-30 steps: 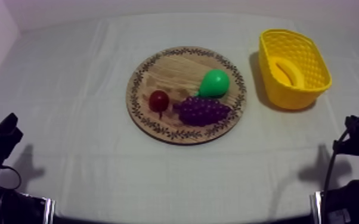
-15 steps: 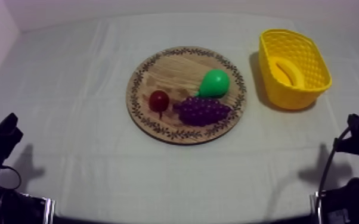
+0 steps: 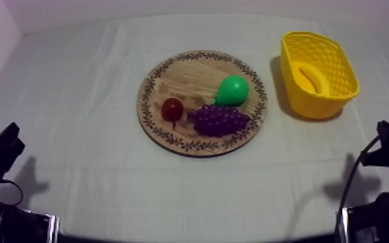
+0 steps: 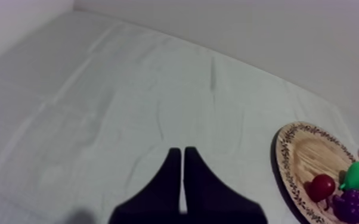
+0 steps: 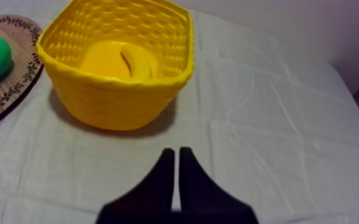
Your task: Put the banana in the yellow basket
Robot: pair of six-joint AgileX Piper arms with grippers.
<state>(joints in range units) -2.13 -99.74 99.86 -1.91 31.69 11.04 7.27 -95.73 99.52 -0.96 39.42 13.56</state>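
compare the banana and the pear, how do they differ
The banana is yellow and curved; the pear is green and rounded. The banana lies inside the yellow basket; the pear lies on the wooden board. Both are toy fruit, and nothing is holding either.

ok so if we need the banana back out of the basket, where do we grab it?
Probably grip the banana across the middle of its arch, coming straight down from above. It lies curved on the floor of the yellow basket, whose walls block any side approach. The right hand, shut and close to the basket, looks nearest.
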